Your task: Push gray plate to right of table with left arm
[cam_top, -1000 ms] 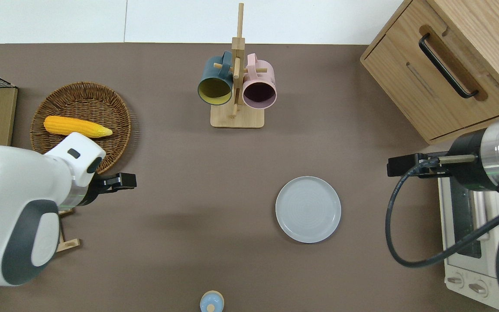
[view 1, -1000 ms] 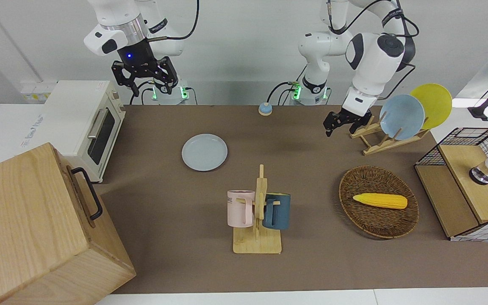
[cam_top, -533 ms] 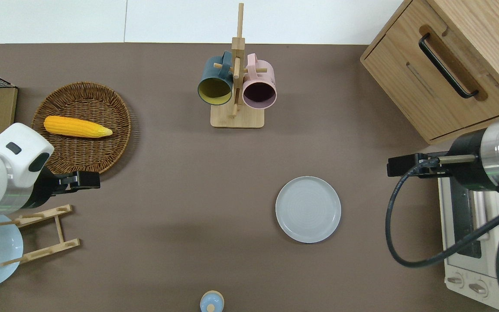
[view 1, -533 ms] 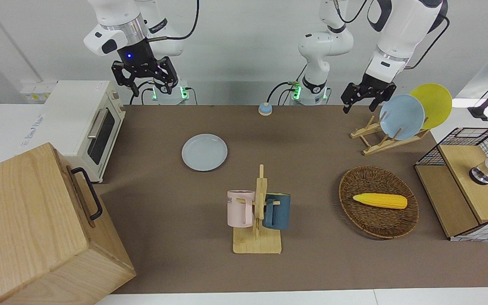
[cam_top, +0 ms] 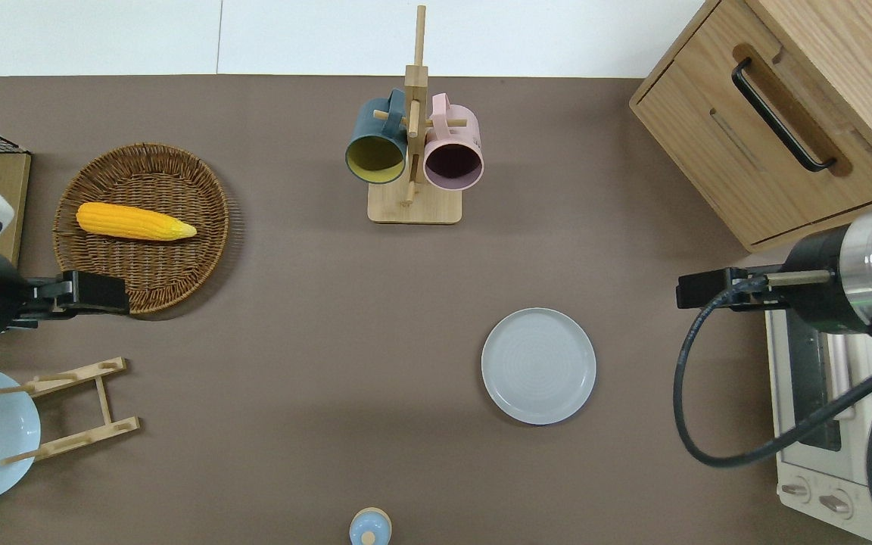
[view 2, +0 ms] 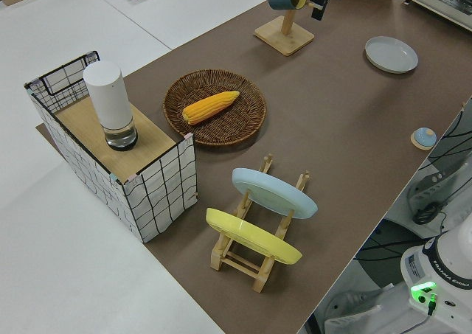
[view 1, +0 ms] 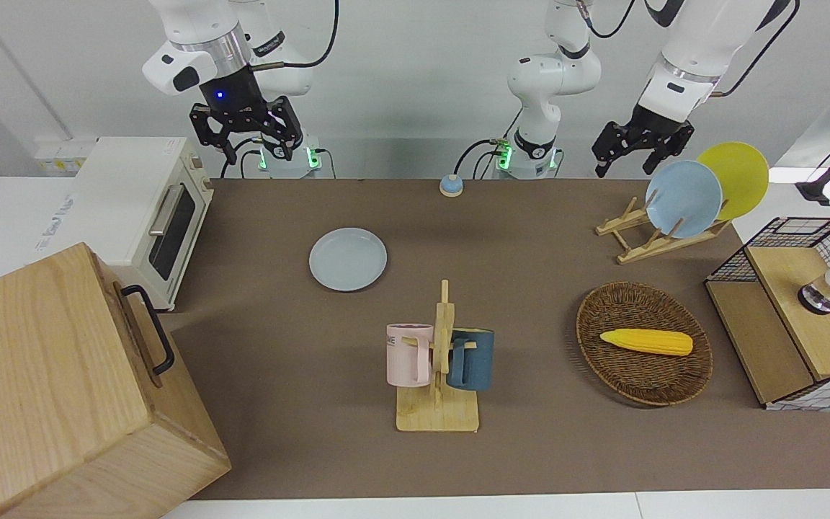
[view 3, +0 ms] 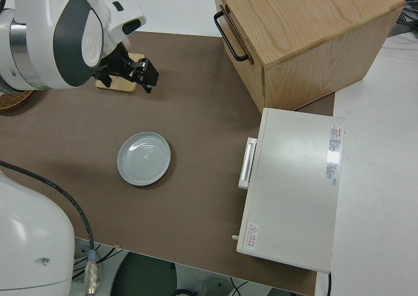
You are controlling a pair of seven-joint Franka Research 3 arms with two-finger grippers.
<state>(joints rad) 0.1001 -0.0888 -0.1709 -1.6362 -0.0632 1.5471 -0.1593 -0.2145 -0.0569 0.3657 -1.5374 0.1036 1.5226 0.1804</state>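
Observation:
The gray plate (view 1: 348,259) (cam_top: 539,365) (view 3: 144,159) lies flat on the brown table (view 1: 278,375), toward the right arm's end and nearer to the robots than the mug rack. My left gripper (view 1: 625,167) (cam_top: 99,293) hangs open and empty in the air, over the wicker basket's rim, far from the plate. It also shows at the top edge of the left side view. The right arm is parked, its gripper (view 1: 253,151) open.
A mug rack (view 1: 438,360) holds a pink and a blue mug. A wicker basket (view 1: 602,317) holds a corn cob. A wooden rack (view 1: 645,241) carries a sky-blue and a yellow plate. Also here are a toaster oven (view 1: 141,209), a wooden cabinet (view 1: 62,389) and a wire crate (view 1: 797,303).
My left arm has risen and swung away from the table's middle toward its own end. The gray plate and the right arm have stayed still.

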